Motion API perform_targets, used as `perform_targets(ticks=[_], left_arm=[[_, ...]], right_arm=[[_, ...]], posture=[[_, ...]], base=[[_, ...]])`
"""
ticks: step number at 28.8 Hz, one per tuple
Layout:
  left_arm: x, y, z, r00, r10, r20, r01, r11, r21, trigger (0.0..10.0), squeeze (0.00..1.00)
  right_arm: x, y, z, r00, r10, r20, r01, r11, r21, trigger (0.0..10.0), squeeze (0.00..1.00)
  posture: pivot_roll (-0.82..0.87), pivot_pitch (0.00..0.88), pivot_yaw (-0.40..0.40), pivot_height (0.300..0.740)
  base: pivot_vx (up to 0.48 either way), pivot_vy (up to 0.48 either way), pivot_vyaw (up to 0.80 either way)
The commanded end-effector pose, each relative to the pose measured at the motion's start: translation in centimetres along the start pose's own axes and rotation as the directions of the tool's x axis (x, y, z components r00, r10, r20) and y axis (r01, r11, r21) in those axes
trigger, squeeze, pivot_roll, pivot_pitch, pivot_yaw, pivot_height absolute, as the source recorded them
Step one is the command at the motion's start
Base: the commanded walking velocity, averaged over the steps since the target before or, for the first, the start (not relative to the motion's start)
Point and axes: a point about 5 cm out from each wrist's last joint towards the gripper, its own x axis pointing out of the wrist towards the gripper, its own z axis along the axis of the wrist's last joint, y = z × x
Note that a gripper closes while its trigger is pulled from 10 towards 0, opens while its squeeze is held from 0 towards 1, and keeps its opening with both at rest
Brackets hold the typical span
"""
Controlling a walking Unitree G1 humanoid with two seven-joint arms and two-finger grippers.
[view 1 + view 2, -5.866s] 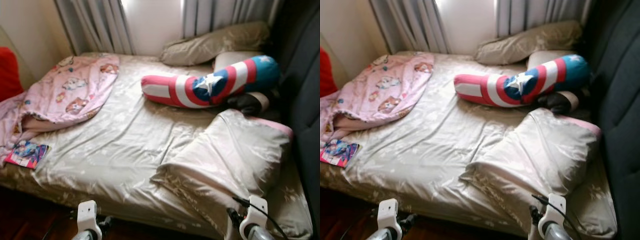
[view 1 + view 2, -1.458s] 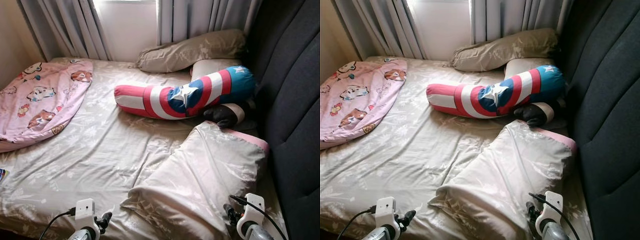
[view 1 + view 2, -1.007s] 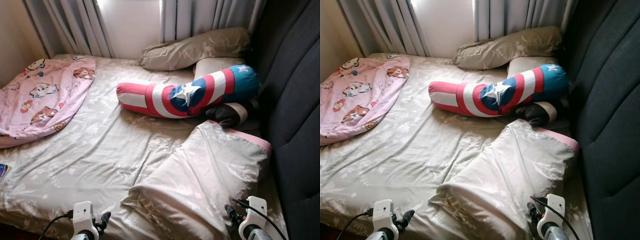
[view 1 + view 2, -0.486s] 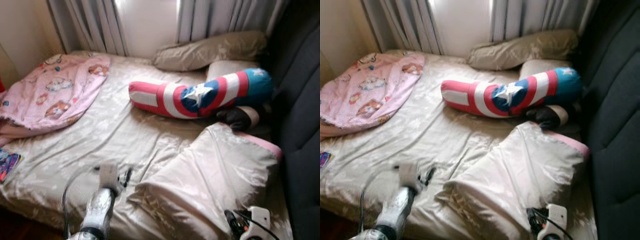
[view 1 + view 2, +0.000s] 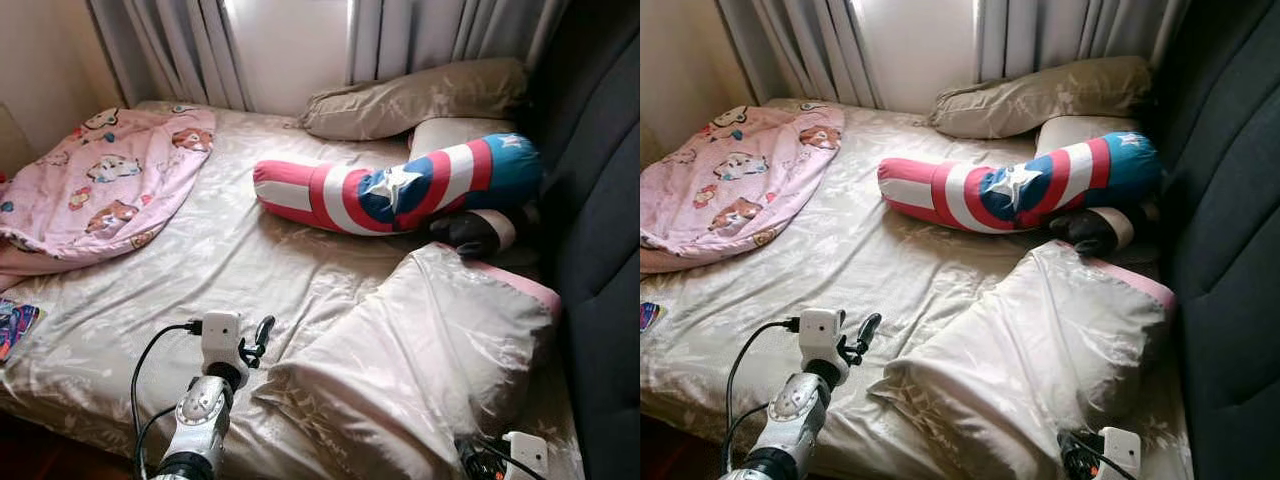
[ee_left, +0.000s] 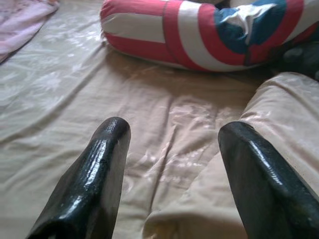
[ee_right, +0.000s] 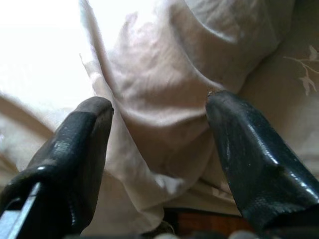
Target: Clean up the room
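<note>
Left eye view: left gripper [image 5: 262, 332] raised at lower centre-left of the frame, over the beige sheet [image 5: 220, 270], fingers parted with nothing between them, just beside the near corner of the crumpled beige duvet [image 5: 420, 350] bunched at lower right. Right gripper [image 7: 157, 134] low at the bottom right edge, fingers likewise spread and empty, pointed at a hanging fold of the same duvet. Striped red, white and blue bolster [image 5: 400, 190] across upper centre, beige pillow [image 5: 420, 95] behind it at upper right, pink cartoon blanket [image 5: 100, 185] heaped at upper left, small colourful book [image 5: 15, 325] at the far left edge.

Likely step: taking hold of the duvet's near corner to spread it flat. Best done by easing the left gripper forward and right until the hem sits between the fingers, pinching only the duvet edge and not the sheet beneath. Worth pairing with a right-side grasp on the hanging fold, then lifting both evenly to avoid dragging the bolster.
</note>
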Motion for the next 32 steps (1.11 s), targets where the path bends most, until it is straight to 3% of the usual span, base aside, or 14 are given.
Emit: perform_targets(ticks=[1,12,16,32], left_arm=[[-0.3,0.2,-0.1,1.000,0.004,0.000,-0.004,1.000,0.006,10.0,0.00],[-0.6,0.1,0.3,0.999,0.003,0.033,-0.003,1.000,0.003,10.0,0.00],[-0.5,0.4,0.9,0.999,-0.001,0.050,0.000,1.000,0.017,10.0,0.00],[-0.8,0.6,3.4,0.992,-0.026,0.125,0.020,0.998,0.052,10.0,0.00]], right_arm=[[-0.4,-0.4,-0.3,1.000,-0.006,0.002,0.006,1.000,-0.009,10.0,0.00],[-1.1,-0.5,-1.0,0.999,0.041,0.003,-0.041,0.999,0.026,10.0,0.00],[-1.3,-0.2,-1.8,0.997,0.076,-0.005,-0.075,0.984,0.163,10.0,0.00],[-2.4,0.0,-2.3,0.992,0.115,0.055,-0.117,0.993,0.028,10.0,0.00]], posture=[[0.11,0.000,-0.025,0.705],[0.14,0.059,-0.024,0.685],[0.16,0.081,-0.021,0.685],[0.23,0.142,0.017,0.685]], base=[[0.000,0.000,0.00],[0.000,0.000,0.00],[0.000,0.000,0.00],[0.000,0.000,0.00]])
